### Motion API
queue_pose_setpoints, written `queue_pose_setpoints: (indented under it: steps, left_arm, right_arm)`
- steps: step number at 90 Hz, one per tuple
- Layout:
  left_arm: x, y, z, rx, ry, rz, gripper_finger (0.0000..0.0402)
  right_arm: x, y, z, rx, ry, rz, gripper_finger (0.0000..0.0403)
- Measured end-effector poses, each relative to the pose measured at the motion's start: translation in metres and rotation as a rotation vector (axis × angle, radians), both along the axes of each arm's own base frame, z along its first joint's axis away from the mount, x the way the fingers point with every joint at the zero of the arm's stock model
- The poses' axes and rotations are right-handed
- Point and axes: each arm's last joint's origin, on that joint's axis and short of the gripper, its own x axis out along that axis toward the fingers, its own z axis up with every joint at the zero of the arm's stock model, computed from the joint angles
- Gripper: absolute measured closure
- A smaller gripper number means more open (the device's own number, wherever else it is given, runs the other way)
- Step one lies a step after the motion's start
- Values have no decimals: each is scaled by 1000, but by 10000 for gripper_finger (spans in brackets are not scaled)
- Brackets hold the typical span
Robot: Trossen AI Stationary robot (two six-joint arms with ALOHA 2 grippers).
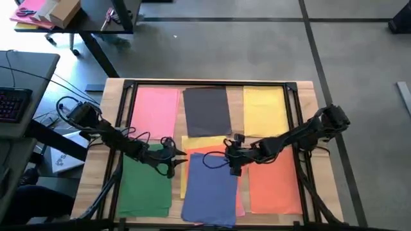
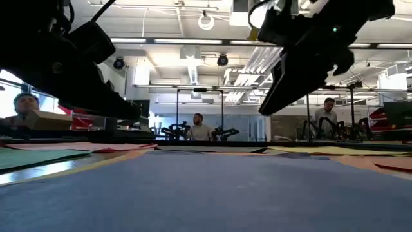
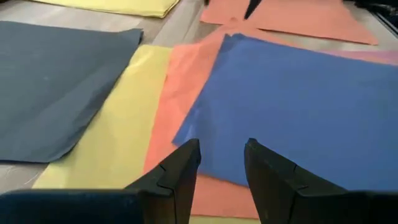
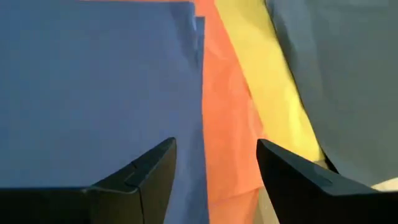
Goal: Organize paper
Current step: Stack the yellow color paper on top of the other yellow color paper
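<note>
Coloured paper sheets lie flat on the table. Pink [image 1: 154, 109], dark grey [image 1: 207, 109] and yellow [image 1: 264, 108] are along the far side, green [image 1: 146, 185] is near left, and orange [image 1: 275, 181] is near right. In the middle a blue sheet [image 1: 210, 191] tops a fanned pile of an orange [image 3: 180, 93] and a yellow [image 3: 118, 137] sheet. My left gripper [image 1: 170, 160] hangs open over the blue sheet's left edge [image 3: 186, 130]. My right gripper [image 1: 232, 160] hangs open over the blue sheet's far right part [image 4: 93, 81]. In the low view both stand clear above the paper.
A black frame [image 1: 212, 83] runs around the tabletop, with cables on both arms. A desk with a keyboard [image 1: 13, 102] stands to the left. A far desk holds a pink-and-yellow bundle with a box [image 1: 48, 11]. People sit in the room behind [image 2: 198, 129].
</note>
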Motion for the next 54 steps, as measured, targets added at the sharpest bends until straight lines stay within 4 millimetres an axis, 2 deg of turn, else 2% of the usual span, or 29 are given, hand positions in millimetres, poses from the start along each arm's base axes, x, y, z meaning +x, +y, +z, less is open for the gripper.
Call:
queue_pose_setpoints:
  steps: [20,35,54]
  left_arm:
    - [0,0,0,-3,2,-7,287]
    - [0,2,5,-11,-16,0,287]
    - [-1,2,26,-25,-85,-88,287]
  right_arm:
    - [11,-13,15,0,-14,-48,194]
    - [14,-18,19,-11,-14,-55,194]
    - [22,-25,29,-16,-47,-62,194]
